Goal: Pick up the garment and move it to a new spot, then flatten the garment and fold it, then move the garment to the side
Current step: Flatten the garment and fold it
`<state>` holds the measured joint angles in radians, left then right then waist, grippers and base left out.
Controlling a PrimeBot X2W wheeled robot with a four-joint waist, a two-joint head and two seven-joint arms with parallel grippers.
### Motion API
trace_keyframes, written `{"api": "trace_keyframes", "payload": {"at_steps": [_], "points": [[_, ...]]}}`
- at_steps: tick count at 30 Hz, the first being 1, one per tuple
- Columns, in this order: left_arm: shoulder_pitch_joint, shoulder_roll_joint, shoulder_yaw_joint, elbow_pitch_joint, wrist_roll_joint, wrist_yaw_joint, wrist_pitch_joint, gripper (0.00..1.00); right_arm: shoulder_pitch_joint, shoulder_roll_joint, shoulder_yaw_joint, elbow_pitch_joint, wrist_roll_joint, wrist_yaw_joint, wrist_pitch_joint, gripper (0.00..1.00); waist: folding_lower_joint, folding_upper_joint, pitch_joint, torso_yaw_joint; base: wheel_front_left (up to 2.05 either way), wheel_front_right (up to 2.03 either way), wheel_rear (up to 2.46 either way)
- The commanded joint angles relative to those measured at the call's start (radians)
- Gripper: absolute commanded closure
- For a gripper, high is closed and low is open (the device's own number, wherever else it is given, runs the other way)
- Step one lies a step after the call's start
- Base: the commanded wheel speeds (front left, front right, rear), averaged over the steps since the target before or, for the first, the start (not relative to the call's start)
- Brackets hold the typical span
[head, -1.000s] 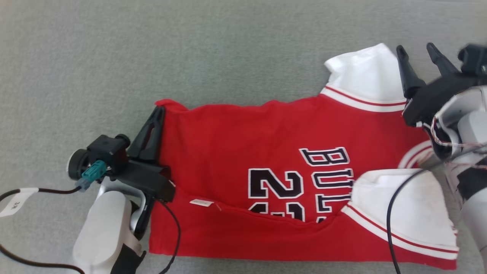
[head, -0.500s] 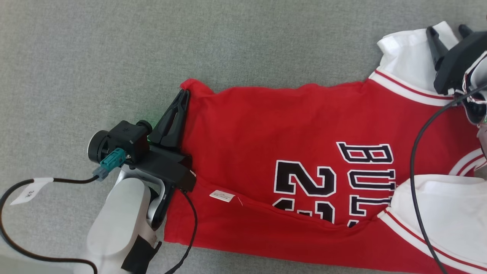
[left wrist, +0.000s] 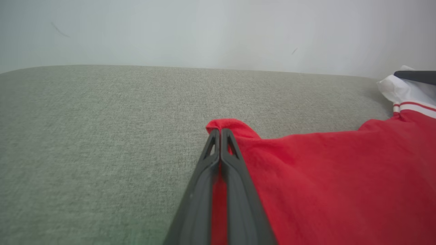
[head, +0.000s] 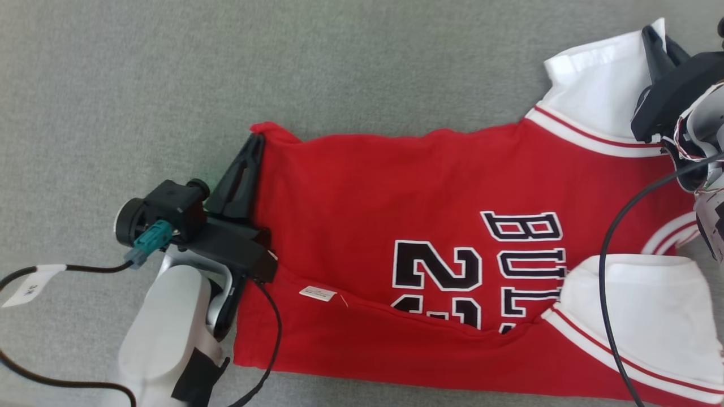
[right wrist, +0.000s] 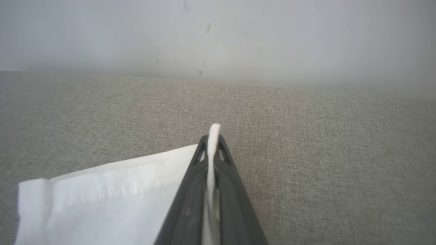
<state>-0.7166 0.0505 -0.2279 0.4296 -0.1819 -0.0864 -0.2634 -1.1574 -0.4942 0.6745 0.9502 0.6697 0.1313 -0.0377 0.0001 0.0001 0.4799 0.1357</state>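
The red garment [head: 362, 215] with black letters lies spread on the grey fabric surface [head: 169, 68], with its white sleeves toward the robot's right. The left jaws are pressed together on the far left corner of the red hem [left wrist: 224, 124], and they keep this pinch as one second before. The right jaws are different. One second ago they stood spread just above the far white sleeve [head: 594, 90]. Now they are closed on the edge of this sleeve, and in the right wrist view a thin white fold [right wrist: 214, 131] stands up between the dark fingers [right wrist: 189, 204]. The head picture has also shifted, because the camera moved. The garment itself lies in the same shape, with the near sleeve [head: 639, 305] on the red body.
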Motion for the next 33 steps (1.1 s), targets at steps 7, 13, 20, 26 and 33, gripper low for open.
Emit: {"api": "trace_keyframes", "payload": {"at_steps": [7,13,20,26,33], "points": [[0.046,0.001,0.073,0.008,0.033,-0.013,-0.001,1.00,0.080,-0.030,0.048,-0.098,0.116,-0.001,-0.096,1.00,-0.0001,-0.0001,-0.091,-0.056,0.00,0.00,0.00],[0.090,0.020,0.123,0.019,0.054,-0.024,-0.001,1.00,0.184,-0.069,0.100,-0.216,0.193,-0.001,-0.146,1.00,-0.0001,-0.0001,-0.147,-0.099,0.00,0.00,0.00],[0.151,0.042,0.173,0.027,0.064,-0.034,-0.001,1.00,0.331,-0.115,0.152,-0.364,0.263,-0.001,-0.180,1.00,-0.0001,-0.0001,-0.198,-0.148,0.00,0.00,0.00],[0.222,0.059,0.195,0.034,0.070,-0.041,-0.001,1.00,0.477,-0.157,0.181,-0.457,0.316,-0.001,-0.194,1.00,-0.0001,-0.0001,-0.233,-0.171,0.00,0.00,0.00],[0.323,0.061,0.196,0.046,0.057,-0.043,-0.001,1.00,0.614,-0.177,0.200,-0.497,0.355,-0.001,-0.197,1.00,-0.0001,-0.0001,-0.275,-0.176,0.00,0.00,0.00]]}}
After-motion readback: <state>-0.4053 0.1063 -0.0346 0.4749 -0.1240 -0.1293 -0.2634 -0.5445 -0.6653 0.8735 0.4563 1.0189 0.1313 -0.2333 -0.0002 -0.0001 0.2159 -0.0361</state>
